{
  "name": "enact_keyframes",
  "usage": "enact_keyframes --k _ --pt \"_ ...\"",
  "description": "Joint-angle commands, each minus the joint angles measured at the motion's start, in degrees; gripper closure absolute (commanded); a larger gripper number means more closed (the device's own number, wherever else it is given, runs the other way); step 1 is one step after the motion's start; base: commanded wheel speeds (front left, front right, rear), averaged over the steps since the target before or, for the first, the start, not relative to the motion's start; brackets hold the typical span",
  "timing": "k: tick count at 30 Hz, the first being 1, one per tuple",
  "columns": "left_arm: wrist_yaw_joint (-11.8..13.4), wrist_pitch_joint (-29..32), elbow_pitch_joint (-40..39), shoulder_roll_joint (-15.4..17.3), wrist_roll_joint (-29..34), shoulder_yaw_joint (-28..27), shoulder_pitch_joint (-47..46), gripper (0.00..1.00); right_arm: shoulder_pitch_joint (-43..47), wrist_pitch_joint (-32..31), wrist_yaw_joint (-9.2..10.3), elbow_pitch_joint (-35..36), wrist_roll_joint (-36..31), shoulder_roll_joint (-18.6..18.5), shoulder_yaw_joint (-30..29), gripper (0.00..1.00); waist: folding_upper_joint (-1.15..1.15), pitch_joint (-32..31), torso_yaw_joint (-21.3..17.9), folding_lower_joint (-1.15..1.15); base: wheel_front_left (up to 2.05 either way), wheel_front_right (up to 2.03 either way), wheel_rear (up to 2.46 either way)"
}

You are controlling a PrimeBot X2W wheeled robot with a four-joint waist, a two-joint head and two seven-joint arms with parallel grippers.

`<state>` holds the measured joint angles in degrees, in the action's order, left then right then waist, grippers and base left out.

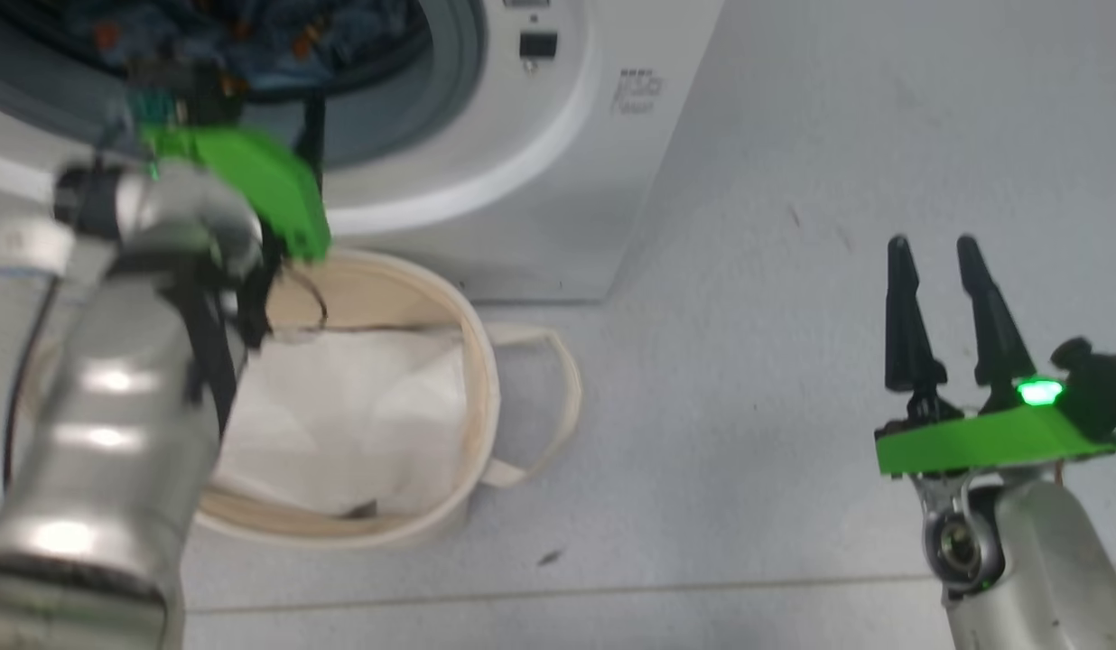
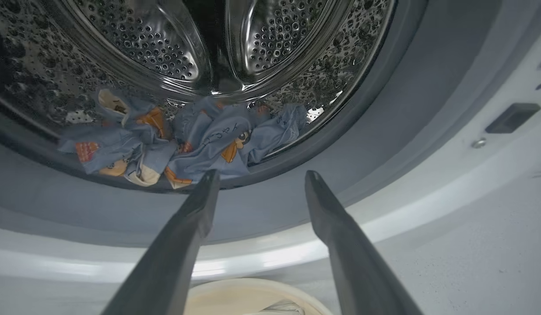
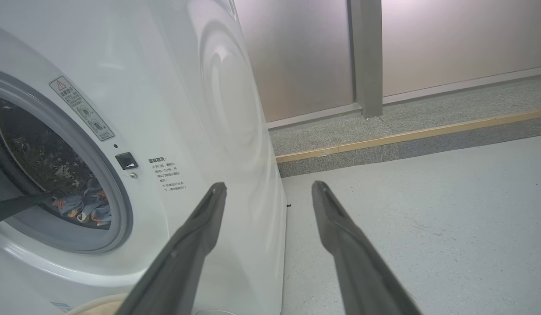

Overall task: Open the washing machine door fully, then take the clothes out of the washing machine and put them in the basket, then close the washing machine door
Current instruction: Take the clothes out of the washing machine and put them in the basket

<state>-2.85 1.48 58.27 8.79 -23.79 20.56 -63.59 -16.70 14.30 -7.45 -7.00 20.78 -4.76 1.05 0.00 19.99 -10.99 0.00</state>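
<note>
light-blue clothes [image 2: 209, 135] (orange figures), cream basket [image 1: 472, 361]

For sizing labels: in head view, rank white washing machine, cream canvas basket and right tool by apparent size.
1. White washing machine, though cropped.
2. Round cream canvas basket.
3. Dark two-fingered right tool.

- The head view looks steeply down on the white front-loading washing machine [image 1: 522, 235] and the round cream canvas basket [image 1: 475, 361] before it.
- The left wrist view sits close, facing into the perforated steel drum [image 2: 165, 57].
- The right wrist view looks from farther right across the machine's front; both wrist views share the light-blue printed clothes [image 2: 209, 135].
</note>
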Motion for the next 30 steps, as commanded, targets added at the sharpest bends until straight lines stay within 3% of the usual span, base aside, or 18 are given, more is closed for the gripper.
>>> enact_keyframes --k 1,9,14,30 --pt "0.3 0.2 -0.1 1.3 0.5 -0.8 -4.6 0.00 -1.8 0.7 -0.03 2.3 0.4 -0.7 1.0 0.00 0.00 3.6 -0.9 0.00 0.00 0.00 0.00" --pt "1.2 2.1 8.5 0.0 1.7 0.6 -17.0 0.00 -5.0 0.7 -0.03 4.1 1.1 -0.9 0.4 0.00 0.00 12.1 -2.0 0.00 0.00 0.00 0.00" --pt "3.1 3.4 12.2 0.3 3.1 1.9 -22.9 0.00 -6.0 0.7 -0.03 4.8 1.6 -1.3 -0.1 0.00 0.00 16.7 -2.6 0.00 0.00 0.00 0.00" --pt "9.5 3.9 15.1 1.7 4.3 3.2 -30.4 0.00 -7.5 0.7 -0.03 5.5 1.8 -1.3 0.2 0.00 0.00 21.7 -2.7 0.00 0.00 0.00 0.00"
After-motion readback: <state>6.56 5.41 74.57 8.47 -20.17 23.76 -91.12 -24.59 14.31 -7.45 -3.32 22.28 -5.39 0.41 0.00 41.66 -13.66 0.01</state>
